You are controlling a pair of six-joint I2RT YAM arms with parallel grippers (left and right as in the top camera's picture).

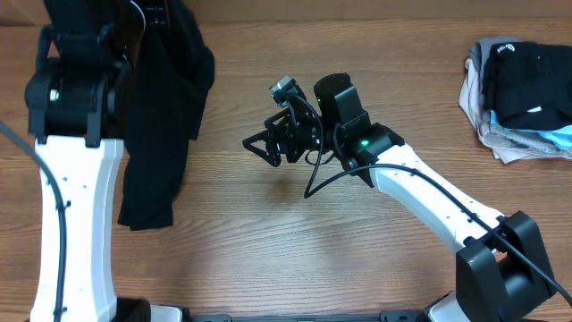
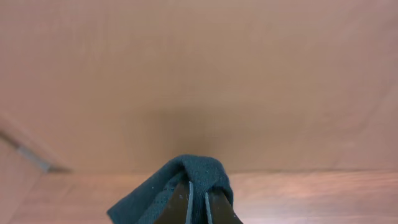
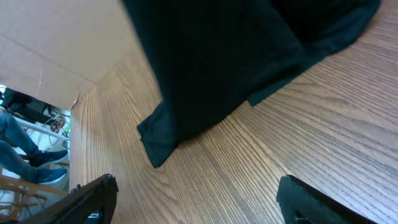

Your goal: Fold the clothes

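Left wrist view, item one: left gripper, jaws pinched narrow on a fold of the black T-shirt. The cloth bunches over both fingertips, with bare wood well below.

Item two, overhead: the same shirt hangs from that grip at the left side of the table as one long narrow drape. Its lower end appears to rest on the wood. No crease or flat panel shows, and the sleeves and neck label cannot be made out.

Item three: right gripper, jaws wide, nothing between them, mid-table and well apart from the shirt. Its own wrist view shows a hem and one corner of the shirt lying on the wood ahead of the open fingers.

Item four: pile of other garments, far right, apart from both grippers.

Status, by judgement: folding not begun. The shirt is lifted but not spread. Outstanding: lay it flat, smooth it, turn the sides and sleeves in, fold it over, set it down.
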